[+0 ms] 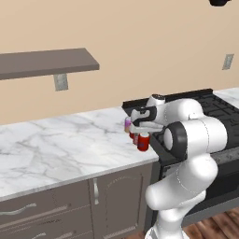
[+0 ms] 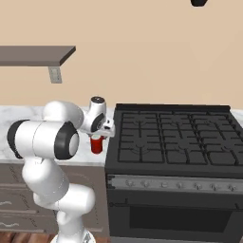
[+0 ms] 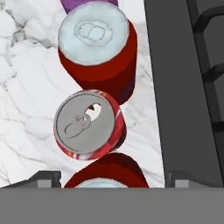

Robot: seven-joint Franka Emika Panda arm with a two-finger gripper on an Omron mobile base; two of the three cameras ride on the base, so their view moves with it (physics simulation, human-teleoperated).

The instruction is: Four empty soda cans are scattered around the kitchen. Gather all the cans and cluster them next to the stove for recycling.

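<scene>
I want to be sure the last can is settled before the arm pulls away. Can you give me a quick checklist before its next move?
1. Cans beside the stove: ok, they stand in a row on the marble counter along its edge.
2. All four there: ok, three red cans and the purple can show.
3. Cans upright: ok.
4. Hand free of the nearest can: cannot tell.
5. Hand's own state: open.

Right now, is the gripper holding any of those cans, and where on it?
Nothing is clearly held. The gripper hovers with open jaws above a red can standing beside the stove.
</scene>
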